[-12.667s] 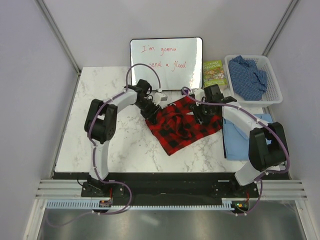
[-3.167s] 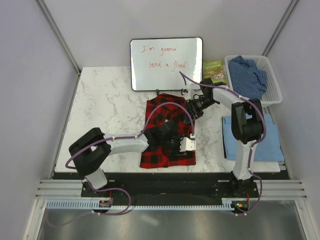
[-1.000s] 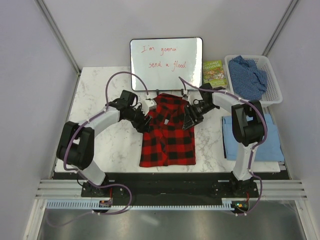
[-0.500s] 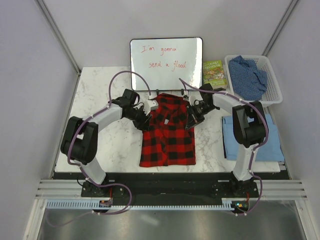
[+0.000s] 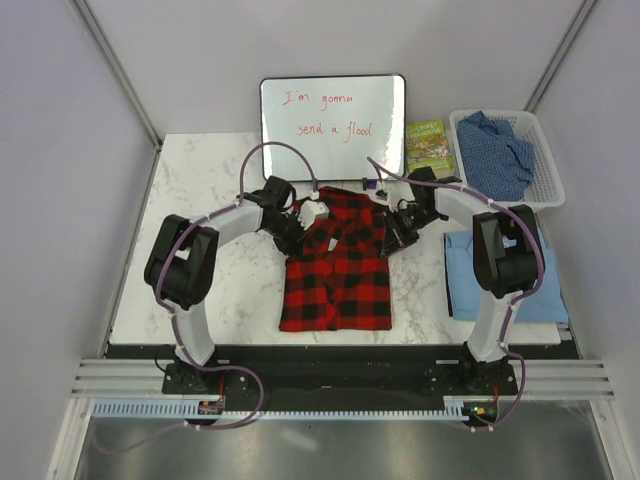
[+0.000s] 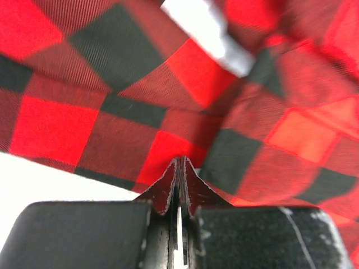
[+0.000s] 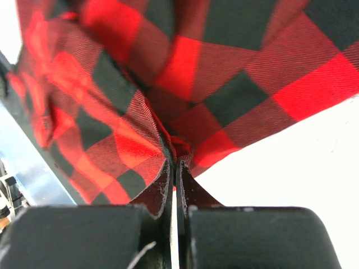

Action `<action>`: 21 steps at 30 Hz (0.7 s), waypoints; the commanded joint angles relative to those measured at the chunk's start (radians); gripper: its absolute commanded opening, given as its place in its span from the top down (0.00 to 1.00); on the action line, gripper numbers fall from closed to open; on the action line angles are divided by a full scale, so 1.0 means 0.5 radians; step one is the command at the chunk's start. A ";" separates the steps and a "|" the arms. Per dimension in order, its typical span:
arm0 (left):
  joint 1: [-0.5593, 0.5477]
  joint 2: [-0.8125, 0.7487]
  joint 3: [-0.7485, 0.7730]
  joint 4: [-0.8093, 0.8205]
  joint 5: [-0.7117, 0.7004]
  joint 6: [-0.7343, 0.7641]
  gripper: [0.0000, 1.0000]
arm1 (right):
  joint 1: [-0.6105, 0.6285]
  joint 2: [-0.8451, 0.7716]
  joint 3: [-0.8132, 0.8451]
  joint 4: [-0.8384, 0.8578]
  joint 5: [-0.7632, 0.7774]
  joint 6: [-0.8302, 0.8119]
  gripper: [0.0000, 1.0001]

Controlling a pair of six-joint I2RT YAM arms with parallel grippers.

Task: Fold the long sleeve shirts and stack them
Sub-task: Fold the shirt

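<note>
Top view, middle of the marble table (image 5: 200, 250): red-and-black checked flannel (image 5: 335, 285) lay flat, its far left edge pinched by the left gripper (image 5: 298, 232), its far right edge by the right gripper (image 5: 391, 240). Light blue shirt (image 5: 462, 285) lay at right; speckled shirt (image 5: 495, 150) sat in the basket (image 5: 548, 188).
Left wrist view: jaws were clamped on a flannel fold.
Right wrist view: jaws were clamped on a flannel fold.
</note>
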 commanded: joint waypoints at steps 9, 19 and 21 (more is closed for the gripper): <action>0.167 -0.249 0.027 0.202 0.051 -0.321 0.62 | -0.023 -0.063 0.122 -0.028 0.138 -0.136 0.60; -0.071 -0.900 -0.644 0.437 0.806 -1.424 0.32 | 0.108 -0.696 -0.392 0.305 -0.555 0.384 0.42; -0.151 -0.830 -0.840 0.753 0.886 -1.780 0.32 | 0.291 -0.684 -0.546 0.490 -0.614 0.556 0.43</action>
